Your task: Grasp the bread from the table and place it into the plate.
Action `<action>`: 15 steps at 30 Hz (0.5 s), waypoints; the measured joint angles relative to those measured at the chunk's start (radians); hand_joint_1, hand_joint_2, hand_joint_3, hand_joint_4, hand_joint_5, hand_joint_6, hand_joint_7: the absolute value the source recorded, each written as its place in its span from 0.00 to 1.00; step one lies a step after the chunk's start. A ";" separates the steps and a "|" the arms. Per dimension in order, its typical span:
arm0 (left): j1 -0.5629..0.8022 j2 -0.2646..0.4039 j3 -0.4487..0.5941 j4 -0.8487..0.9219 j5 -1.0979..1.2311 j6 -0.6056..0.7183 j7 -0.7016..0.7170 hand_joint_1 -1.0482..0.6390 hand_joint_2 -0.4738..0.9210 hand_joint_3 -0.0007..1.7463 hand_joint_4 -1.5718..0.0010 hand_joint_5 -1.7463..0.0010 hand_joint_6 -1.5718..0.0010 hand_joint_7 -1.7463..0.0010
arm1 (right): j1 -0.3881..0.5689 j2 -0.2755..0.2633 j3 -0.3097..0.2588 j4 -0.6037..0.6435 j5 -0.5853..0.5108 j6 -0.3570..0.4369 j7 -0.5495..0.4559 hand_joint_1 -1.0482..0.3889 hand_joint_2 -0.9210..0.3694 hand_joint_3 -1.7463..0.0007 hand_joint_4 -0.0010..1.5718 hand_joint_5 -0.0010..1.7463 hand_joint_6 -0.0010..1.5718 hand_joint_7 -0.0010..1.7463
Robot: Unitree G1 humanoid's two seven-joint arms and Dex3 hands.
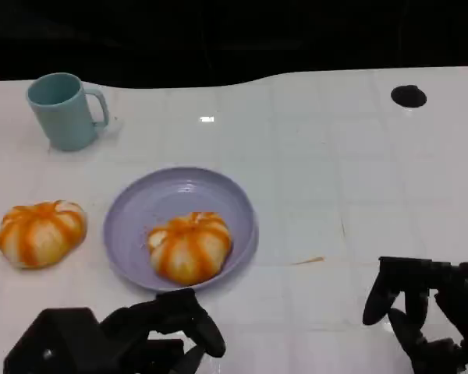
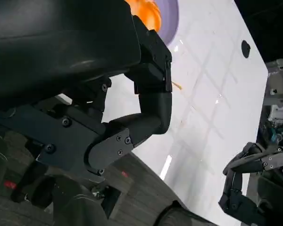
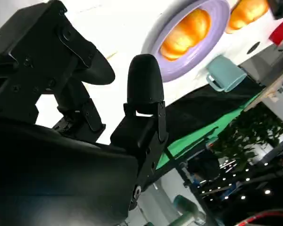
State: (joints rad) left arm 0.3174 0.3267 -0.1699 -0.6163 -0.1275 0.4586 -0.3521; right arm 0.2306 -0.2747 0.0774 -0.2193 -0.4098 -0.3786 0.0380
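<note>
Head view, left to right: a teal mug (image 1: 65,109) stands well behind a second bread roll (image 1: 40,232) still on the white table (image 1: 359,195); reaching for it, the left hand (image 1: 152,335), fingers curled on nothing, could clip the lavender plate (image 1: 136,214) just beside. One bread roll (image 1: 189,245) already sits in that plate. The right hand (image 1: 425,308), likewise empty and loosely curled, hangs well clear.

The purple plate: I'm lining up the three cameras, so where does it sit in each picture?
Head view: the purple plate lies centre-left on the white table, with one bread roll in it.
Left wrist view: a sliver of the plate at the top edge, beside the roll.
Right wrist view: the plate at the top right, roll inside.
Shared landmark: that roll.
</note>
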 measured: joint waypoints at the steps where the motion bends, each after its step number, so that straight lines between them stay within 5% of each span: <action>1: 0.002 0.000 0.003 0.002 0.000 -0.007 0.000 0.40 0.85 0.53 0.55 0.00 0.64 0.06 | 0.002 0.002 0.004 0.007 -0.009 0.000 -0.009 0.73 0.57 0.13 0.60 1.00 0.54 0.82; 15: 0.019 -0.001 0.034 0.047 -0.002 -0.065 -0.009 0.41 0.92 0.44 0.57 0.00 0.65 0.08 | 0.014 0.026 0.024 0.015 -0.110 0.036 -0.059 0.73 0.55 0.18 0.60 1.00 0.53 0.82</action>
State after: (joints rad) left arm 0.3366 0.3252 -0.1355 -0.5698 -0.1296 0.3931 -0.3613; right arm 0.2449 -0.2488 0.1017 -0.2046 -0.5199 -0.3425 -0.0214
